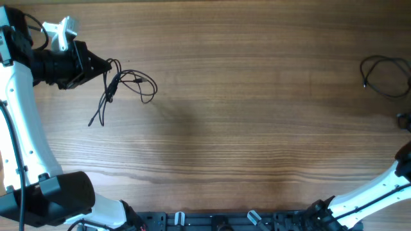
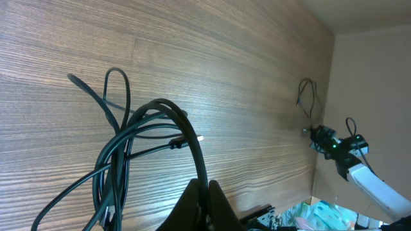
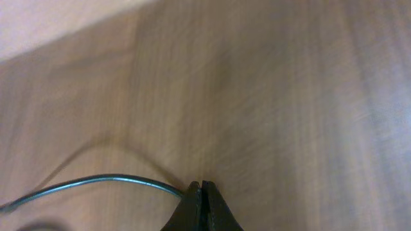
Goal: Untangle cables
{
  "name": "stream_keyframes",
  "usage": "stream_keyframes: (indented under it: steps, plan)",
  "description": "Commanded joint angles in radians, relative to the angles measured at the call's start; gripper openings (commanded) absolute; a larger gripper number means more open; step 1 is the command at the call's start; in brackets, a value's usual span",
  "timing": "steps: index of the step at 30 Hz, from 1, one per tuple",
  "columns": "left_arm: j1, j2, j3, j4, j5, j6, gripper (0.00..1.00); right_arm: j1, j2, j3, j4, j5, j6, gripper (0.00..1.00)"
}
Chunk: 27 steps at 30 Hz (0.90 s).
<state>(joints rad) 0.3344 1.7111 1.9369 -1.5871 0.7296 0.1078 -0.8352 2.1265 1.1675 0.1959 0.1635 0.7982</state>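
Overhead is showing both cable groups at once: a tangled bundle [image 1: 125,86] is hanging from the left pincer above the upper left of the desk [image 1: 244,128], and a lone cable [image 1: 387,76] is looping well apart at the upper right edge. The left arm [image 1: 19,122] is reaching up the left edge and bending rightward, its left pincer [image 1: 107,66] meeting the top of the bundle. The right arm [image 1: 379,189] is rising from the lower right and running out of frame, so its tips are not showing clearly there.

Left wrist is giving what overhead cannot. The left pincer [image 2: 207,191] is pinching shut on a thick arc of the bundle [image 2: 138,144], whose strands are looping together above the tips, with one small plug [image 2: 180,142] pointing right. At the far right, the lone cable [image 2: 307,96] is lying just beside the right arm [image 2: 340,146].

Right wrist, though blurred, is showing the right pincer [image 3: 201,190] closed, with the lone cable [image 3: 96,183] running in from the lower left to its tips, seemingly gripped.
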Motion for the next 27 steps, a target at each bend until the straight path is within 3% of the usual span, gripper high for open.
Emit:
stream_keyframes:
  steps: [1, 7, 12, 21, 27]
  plan:
    - [-0.003, -0.011, 0.008, 0.0, 0.01, 0.015, 0.04, 0.046, 0.044, 0.004, 0.026, -0.18, 0.106, 0.05]
    - [-0.003, -0.011, 0.008, 0.001, 0.01, 0.016, 0.04, 0.173, 0.109, 0.038, 0.108, -0.183, 0.16, 0.04]
    - [-0.003, -0.011, 0.008, 0.0, 0.01, 0.016, 0.04, 0.268, 0.225, 0.197, 0.087, -0.187, 0.181, 0.04]
    - [-0.003, -0.011, 0.008, 0.006, 0.01, 0.015, 0.04, 0.378, 0.332, 0.432, 0.04, -0.18, 0.18, 0.04]
    - [-0.003, -0.011, 0.008, 0.012, 0.01, 0.015, 0.04, 0.406, 0.354, 0.452, 0.065, -0.168, 0.204, 0.05]
